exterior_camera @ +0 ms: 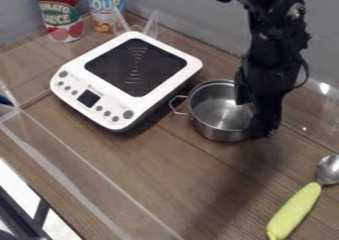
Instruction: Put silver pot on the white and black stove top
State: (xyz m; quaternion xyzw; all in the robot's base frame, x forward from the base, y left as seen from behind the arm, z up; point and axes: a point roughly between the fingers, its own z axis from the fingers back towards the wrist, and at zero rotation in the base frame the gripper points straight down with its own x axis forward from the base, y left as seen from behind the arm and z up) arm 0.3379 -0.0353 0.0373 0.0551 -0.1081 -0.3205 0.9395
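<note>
Directly below and beside the wide-spread black gripper (256,125), toward the stove, the shiny, round steel silver pot (220,111) is seen on the wood-grained table (159,175), its near-side wire handle pointed stoveward. Beyond the pot from the gripper, the flat, glossy white and black stove top (127,77) is placed.

Kitchen-like tabletop (172,175): cans (82,9), cooktop (129,75), spoon (327,171).
</note>
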